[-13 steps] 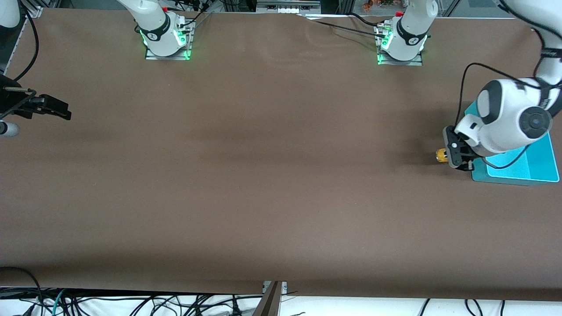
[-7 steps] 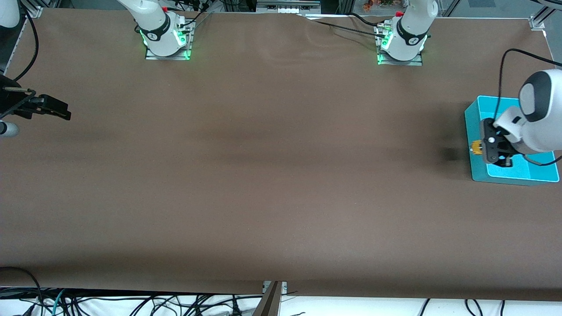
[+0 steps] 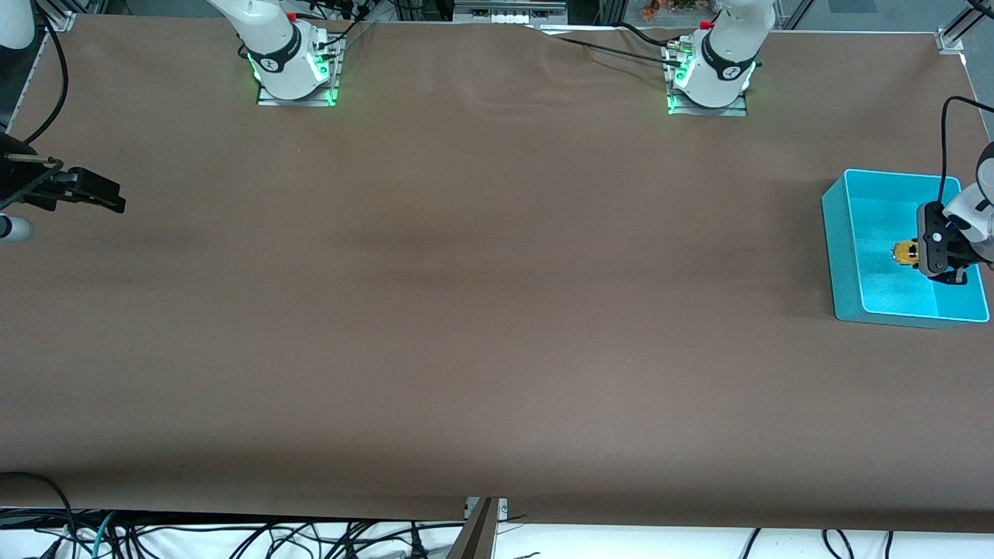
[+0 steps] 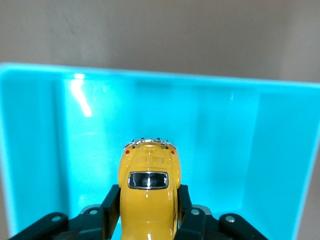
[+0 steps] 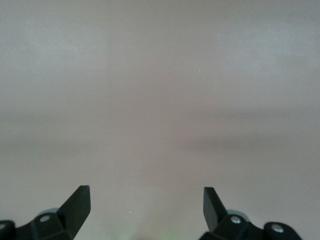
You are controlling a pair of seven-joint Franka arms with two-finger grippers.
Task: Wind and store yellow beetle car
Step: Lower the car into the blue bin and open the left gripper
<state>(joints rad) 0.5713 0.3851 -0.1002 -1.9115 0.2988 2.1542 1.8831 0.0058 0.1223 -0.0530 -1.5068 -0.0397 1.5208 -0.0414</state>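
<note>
The yellow beetle car hangs over the inside of the teal bin, at the left arm's end of the table. My left gripper is shut on it. In the left wrist view the car sits between the two black fingers, its dark window up, with the bin's floor below it. My right gripper waits at the right arm's end of the table. It stands open over bare brown table with nothing between its fingers.
The brown table top stretches between the two arms. The arm bases stand along the edge farthest from the front camera. Cables hang below the near edge.
My left gripper has carried the car from above the table beside the bin to over the bin's inside. The right arm has not moved.
</note>
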